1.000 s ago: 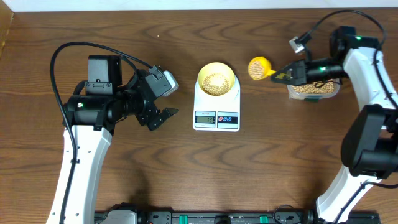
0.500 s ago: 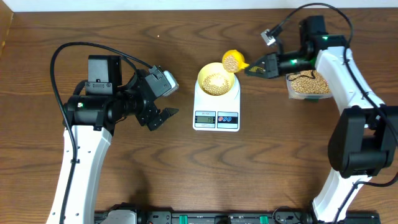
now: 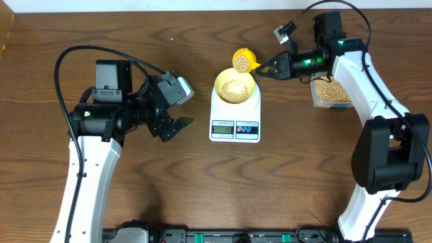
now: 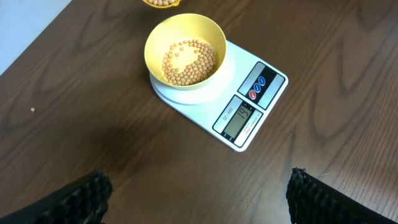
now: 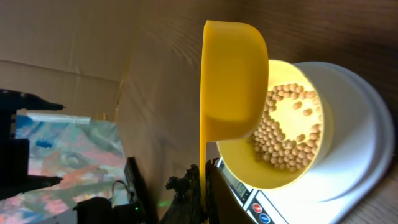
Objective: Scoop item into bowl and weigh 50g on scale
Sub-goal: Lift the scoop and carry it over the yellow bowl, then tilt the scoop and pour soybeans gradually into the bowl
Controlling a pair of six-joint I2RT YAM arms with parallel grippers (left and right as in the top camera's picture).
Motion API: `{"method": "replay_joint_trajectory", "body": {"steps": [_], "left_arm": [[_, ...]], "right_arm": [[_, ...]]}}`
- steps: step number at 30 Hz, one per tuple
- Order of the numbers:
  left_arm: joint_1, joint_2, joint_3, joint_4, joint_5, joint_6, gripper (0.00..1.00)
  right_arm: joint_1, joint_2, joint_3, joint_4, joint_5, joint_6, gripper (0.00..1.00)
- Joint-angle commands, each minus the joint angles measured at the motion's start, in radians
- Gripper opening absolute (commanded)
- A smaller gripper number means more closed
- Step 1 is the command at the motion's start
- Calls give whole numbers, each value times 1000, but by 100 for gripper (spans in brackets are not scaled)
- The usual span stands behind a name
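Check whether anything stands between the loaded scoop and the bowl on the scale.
Nothing visible does. The right gripper holds the yellow scoop, loaded with beans, at the far rim of the bowl. The bowl sits on the scale, open on top, with only beans inside.

White arm links (image 3: 86, 172), black joints (image 3: 101, 119), looping black cables (image 3: 66, 57), green light (image 3: 341, 42)

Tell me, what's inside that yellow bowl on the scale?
Small tan beans cover most of the bowl's floor, with a bare patch near the middle. The floor beneath the beans is hidden. The scoop hides one edge in the right wrist view.
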Motion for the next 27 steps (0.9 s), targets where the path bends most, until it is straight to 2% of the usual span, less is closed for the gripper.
{"method": "replay_joint_trajectory", "body": {"steps": [1, 7, 19, 27], "left_arm": [[4, 8, -7, -2, 13, -10, 92], [4, 8, -7, -2, 13, -10, 92], [4, 8, -7, -2, 13, -10, 92], [4, 8, -7, -2, 13, -10, 92]], "right_arm": [[5, -10, 11, 11, 24, 14, 1], [37, -10, 35, -5, 81, -13, 1], [142, -10, 223, -298, 397, -152, 1], [192, -10, 267, -337, 540, -151, 1]]}}
